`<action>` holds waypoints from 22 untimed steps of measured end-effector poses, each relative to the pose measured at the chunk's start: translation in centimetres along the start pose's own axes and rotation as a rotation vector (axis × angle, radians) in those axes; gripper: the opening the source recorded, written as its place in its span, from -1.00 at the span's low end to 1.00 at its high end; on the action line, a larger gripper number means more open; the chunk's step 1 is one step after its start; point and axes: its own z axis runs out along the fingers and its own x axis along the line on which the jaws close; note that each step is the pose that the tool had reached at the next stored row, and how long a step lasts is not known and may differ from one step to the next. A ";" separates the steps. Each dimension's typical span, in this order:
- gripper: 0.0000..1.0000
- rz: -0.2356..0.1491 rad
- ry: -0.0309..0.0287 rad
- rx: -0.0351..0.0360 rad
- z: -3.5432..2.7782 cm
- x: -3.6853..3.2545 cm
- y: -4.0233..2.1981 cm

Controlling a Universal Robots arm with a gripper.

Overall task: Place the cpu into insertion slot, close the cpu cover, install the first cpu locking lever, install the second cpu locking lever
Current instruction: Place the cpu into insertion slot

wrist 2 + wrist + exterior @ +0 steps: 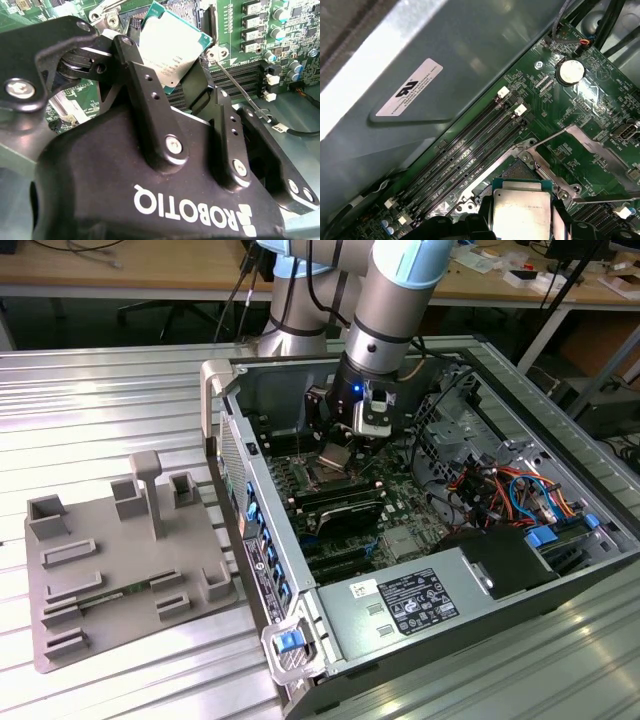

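Observation:
My gripper (345,440) hangs inside the open computer case, just above the motherboard. It is shut on the cpu (522,212), a flat square chip with a silver-grey top and a green edge, pinched between the two black fingers (150,90). In the second wrist view the cpu (170,47) is tilted. The dark insertion slot (512,171) lies directly below the chip, which hides part of it. Beside the slot, the silver cpu cover (600,147) stands swung open. A thin metal locking lever (240,92) sticks out free next to the socket.
Long black RAM slots (470,150) run beside the socket, close to the grey case wall (420,75). A power supply (400,602) and bundled cables (510,490) fill the exterior view's right of the case. A grey fixture plate (120,560) lies outside the case.

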 end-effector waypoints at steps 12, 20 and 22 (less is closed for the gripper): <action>0.09 0.010 0.0006 -0.0001 0.17 0.00 0.01; 0.09 0.015 0.0008 -0.0002 0.23 0.00 0.01; 0.09 0.016 0.0009 -0.0002 0.25 0.00 0.01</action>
